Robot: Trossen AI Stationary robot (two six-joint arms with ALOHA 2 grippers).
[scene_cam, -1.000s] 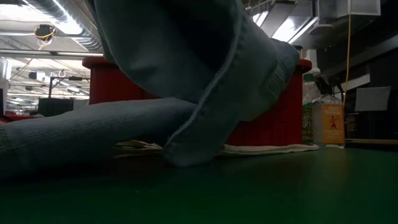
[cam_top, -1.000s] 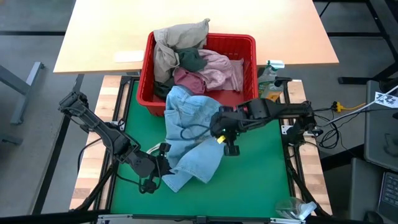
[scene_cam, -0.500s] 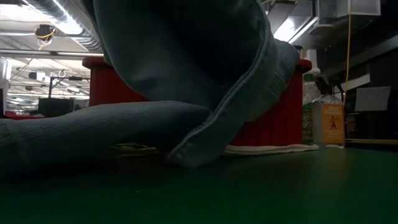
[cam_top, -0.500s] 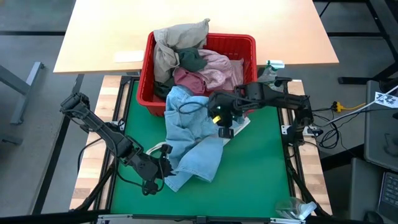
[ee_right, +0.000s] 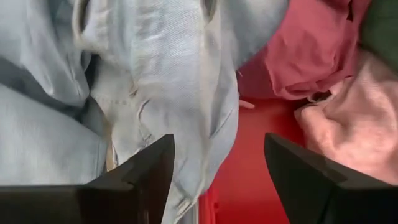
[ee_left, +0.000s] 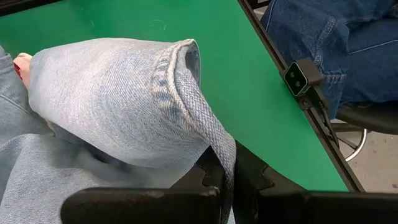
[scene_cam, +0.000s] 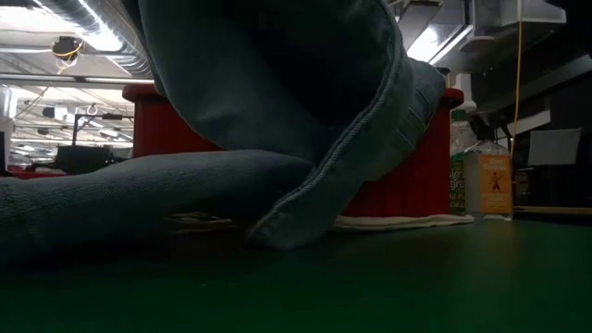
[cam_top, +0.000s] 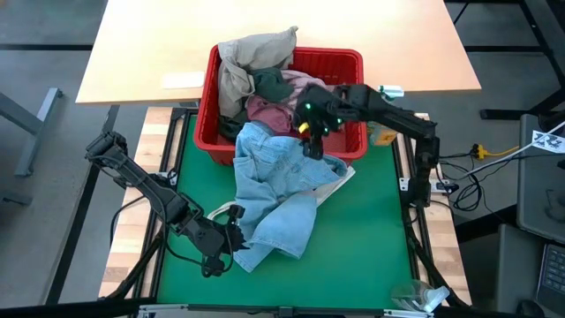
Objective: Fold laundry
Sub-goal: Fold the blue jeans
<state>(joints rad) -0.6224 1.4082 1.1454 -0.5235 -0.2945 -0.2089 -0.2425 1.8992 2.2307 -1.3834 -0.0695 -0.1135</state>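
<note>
Light blue jeans hang from the near rim of the red basket and spread down onto the green mat. At the mat's near left, my left gripper is shut on a leg's hem. My right gripper hovers open over the basket's near edge, above the jeans' top part. It touches nothing. The basket also holds beige, dark green, maroon and pink garments. In the low view the jeans fill most of the picture. My left gripper pinches the edge of the leg's hem between its two fingers. They come in well above the mat from the table's left. The hem's stitched rim runs down into the fingers, and the leg hangs slack from them.
A white tote bag lies partly under the jeans at the basket's near right. Bottles stand at the mat's far right, also in the low view. A clear plastic item lies at the near right corner. A person's denim-clad legs show beyond the near edge.
My right gripper has opened and let go of the jeans. It has gone toward the far edge, to above the basket's near rim. The released part of the jeans has settled at the basket's near rim, uncovering the white tote bag.
</note>
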